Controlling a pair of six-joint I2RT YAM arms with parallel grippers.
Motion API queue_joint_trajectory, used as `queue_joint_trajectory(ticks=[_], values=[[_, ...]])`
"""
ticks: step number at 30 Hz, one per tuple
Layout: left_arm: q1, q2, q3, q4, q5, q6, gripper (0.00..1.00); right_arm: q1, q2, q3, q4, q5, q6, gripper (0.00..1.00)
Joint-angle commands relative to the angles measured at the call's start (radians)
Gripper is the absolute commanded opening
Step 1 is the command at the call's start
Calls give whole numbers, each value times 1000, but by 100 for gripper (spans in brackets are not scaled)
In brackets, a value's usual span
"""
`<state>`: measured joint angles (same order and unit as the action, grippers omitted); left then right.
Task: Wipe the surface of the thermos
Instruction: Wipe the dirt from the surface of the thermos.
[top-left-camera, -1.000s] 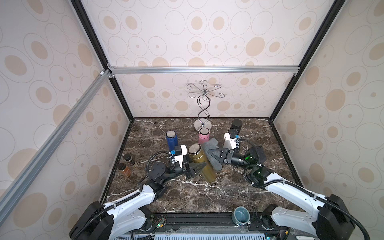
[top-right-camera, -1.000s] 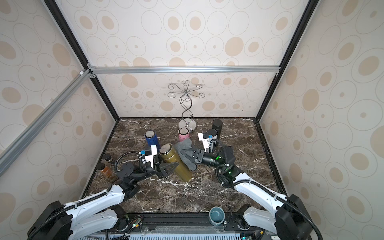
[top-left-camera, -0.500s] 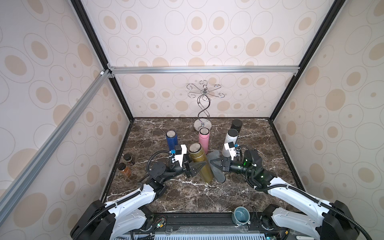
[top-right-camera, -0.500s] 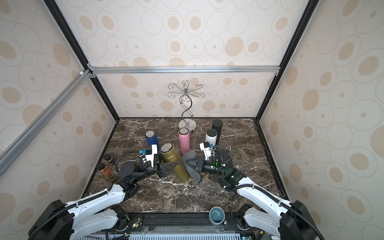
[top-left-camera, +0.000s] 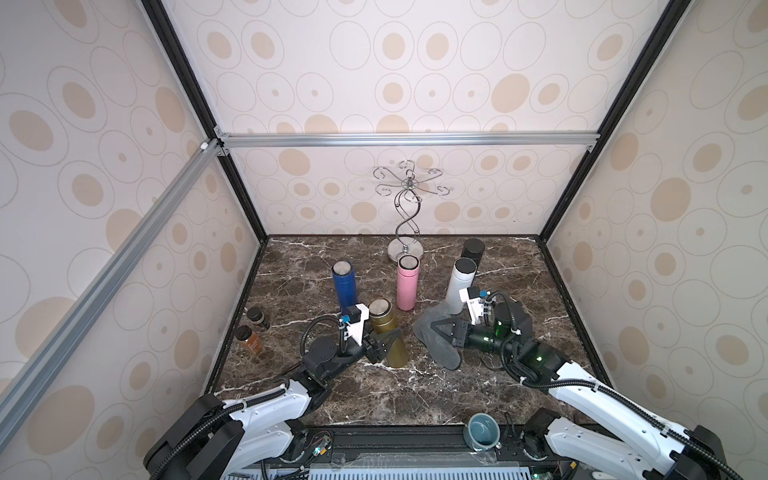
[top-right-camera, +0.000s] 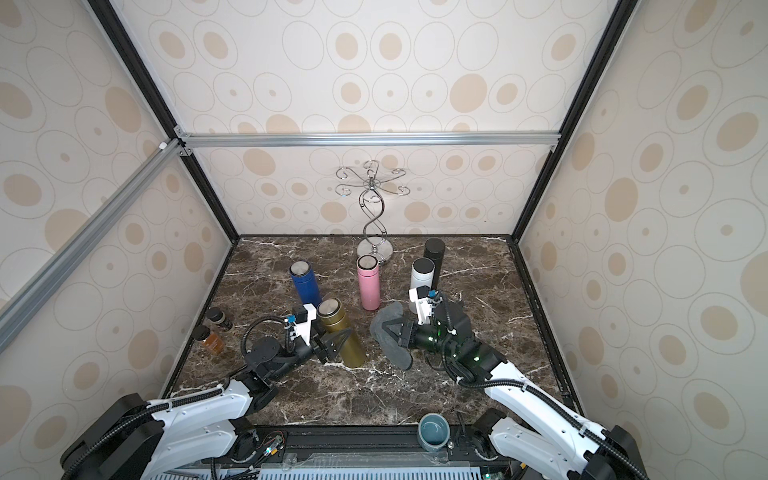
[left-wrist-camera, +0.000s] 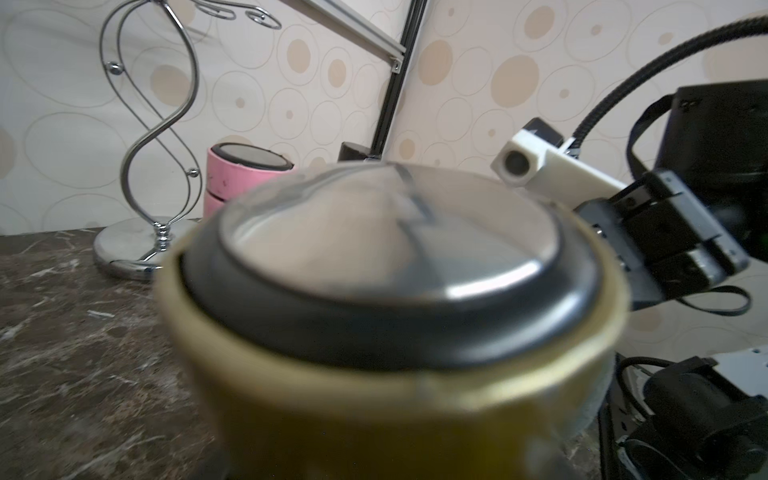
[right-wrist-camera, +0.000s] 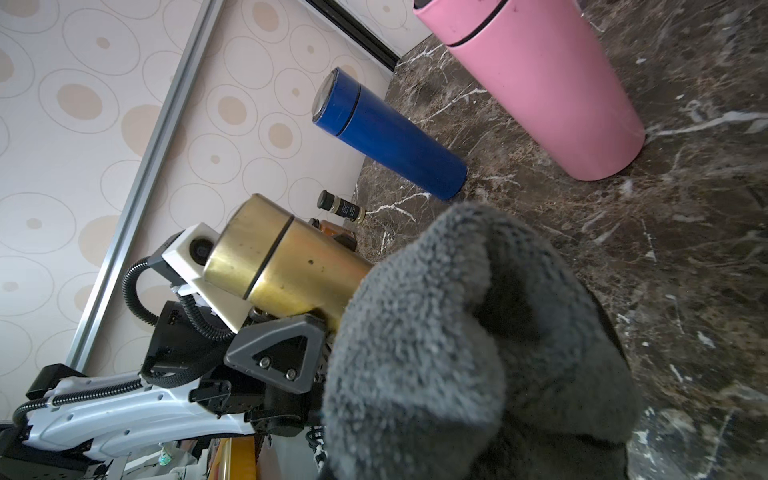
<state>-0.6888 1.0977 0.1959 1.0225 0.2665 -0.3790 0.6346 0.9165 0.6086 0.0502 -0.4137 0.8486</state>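
The gold thermos (top-left-camera: 384, 332) with a silver lid is held roughly upright over the marble table (top-left-camera: 374, 395), left of centre. My left gripper (top-left-camera: 388, 338) is shut on its upper body, one grey finger (right-wrist-camera: 274, 353) across its side. The lid (left-wrist-camera: 386, 257) fills the left wrist view and hides the jaws. My right gripper (top-left-camera: 442, 330) is shut on a grey fluffy cloth (top-left-camera: 436, 340), which hangs just right of the thermos. Both top views show a narrow gap between them. In the right wrist view the cloth (right-wrist-camera: 478, 332) covers the jaws and the thermos's (right-wrist-camera: 282, 266) lower end.
Behind stand a blue thermos (top-left-camera: 345, 286), a pink one (top-left-camera: 406, 286), a white one (top-left-camera: 459, 286) and a black one (top-left-camera: 473, 251). A chrome hook stand (top-left-camera: 406, 249) is at the back. Two small brown bottles (top-left-camera: 249, 338) sit by the left wall. A teal cup (top-left-camera: 483, 430) is at the front edge.
My right gripper has carried the cloth from the thermos's upper side down and away to the right, so it no longer lies on it. The left gripper and thermos have moved down and a little to the left.
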Motion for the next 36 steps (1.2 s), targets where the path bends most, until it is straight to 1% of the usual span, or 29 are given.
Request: queue_joint_trajectory(ticks=[1,3,9,11,13,16,20,23,28,30,36], values=[[-46,-11,31,26,-138,109,0,6,-21,54,-10,1,-25,0],[-80,-1,46,-13,-188,162,0,8,-15,83,-9,-16,-27,0],[-144,24,30,11,-299,223,0,22,30,224,-3,-46,-49,0],[-158,39,28,23,-320,240,0,24,60,283,3,-61,-55,0],[-171,57,29,29,-339,258,0,24,107,343,24,-74,-45,0],[-205,87,24,47,-402,294,0,28,189,427,52,-125,-29,0],[-213,118,-1,95,-422,286,0,41,296,487,94,-161,-15,0],[-214,126,-36,150,-443,264,0,60,353,483,129,-177,1,0],[-213,122,-50,143,-452,251,0,101,421,445,160,-177,31,0],[-213,125,-50,139,-451,247,0,120,434,424,183,-178,43,0],[-214,165,-45,157,-451,235,0,174,450,380,153,-153,45,0]])
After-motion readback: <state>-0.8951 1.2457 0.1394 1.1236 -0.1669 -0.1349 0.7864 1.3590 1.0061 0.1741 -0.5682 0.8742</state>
